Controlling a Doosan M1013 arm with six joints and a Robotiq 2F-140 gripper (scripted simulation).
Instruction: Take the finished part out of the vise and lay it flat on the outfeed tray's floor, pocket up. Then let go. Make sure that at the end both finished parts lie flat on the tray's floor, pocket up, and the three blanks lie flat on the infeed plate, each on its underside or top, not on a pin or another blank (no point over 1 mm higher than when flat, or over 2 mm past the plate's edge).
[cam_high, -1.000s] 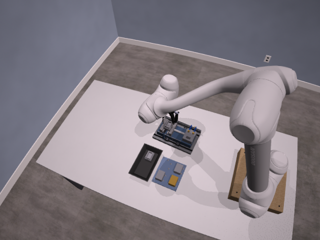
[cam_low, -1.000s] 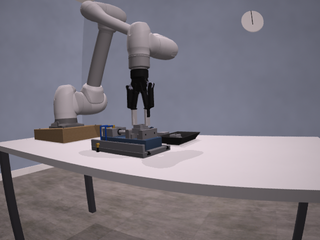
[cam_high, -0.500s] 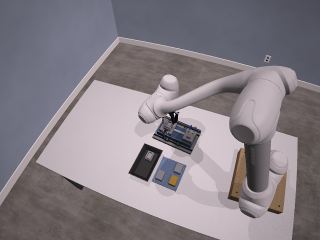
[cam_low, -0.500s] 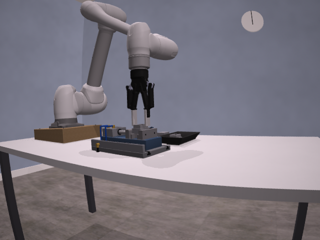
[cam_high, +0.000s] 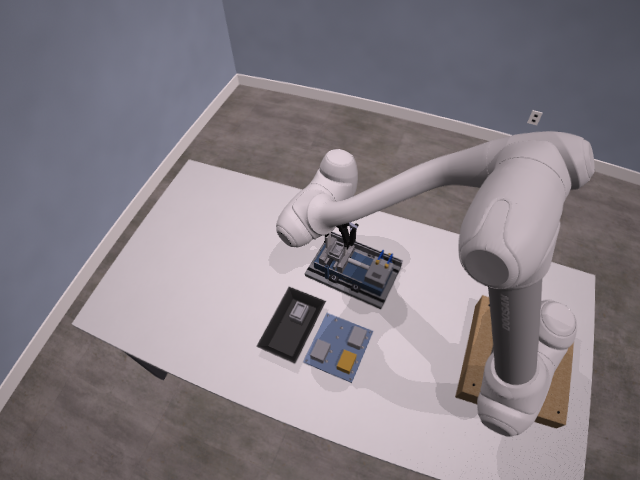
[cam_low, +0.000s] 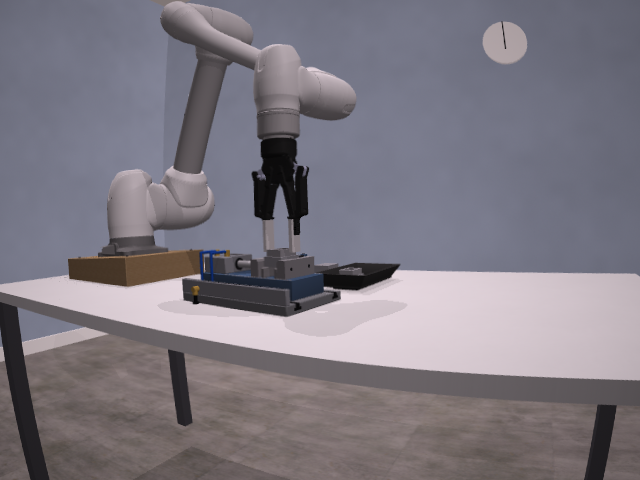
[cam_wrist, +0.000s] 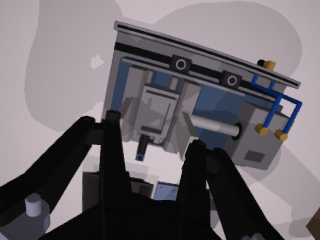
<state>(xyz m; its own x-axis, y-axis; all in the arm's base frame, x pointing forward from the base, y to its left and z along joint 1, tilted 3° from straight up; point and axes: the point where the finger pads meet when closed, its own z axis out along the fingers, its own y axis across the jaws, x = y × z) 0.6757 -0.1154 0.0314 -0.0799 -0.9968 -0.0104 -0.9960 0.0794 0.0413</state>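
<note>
Here, on the white desk (cam_high: 206, 248), the things run left to right in the top view. First sits the black rectangular outfeed tray (cam_high: 275, 328), with one grey pocketed block (cam_high: 299, 312) lying on its floor near the far end. Just beside it lies a blue square fixture plate (cam_high: 326, 366) carrying two grey blocks (cam_high: 320, 349) and one orange block (cam_high: 346, 360). Behind these two stands the grey and blue machine vise (cam_high: 356, 289), with blue hoses (cam_high: 385, 255) at its right end. The grey finished part (cam_low: 277, 254) sits between the vise's clamping blocks, pocket up. The black pincer (cam_low: 280, 237) hangs over it, partly spread, its pale fingertips (cam_low: 267, 235) at either side of the part's top and gripping nothing. Farthest right, the white arm stands on a wooden base board (cam_high: 475, 341).
</note>
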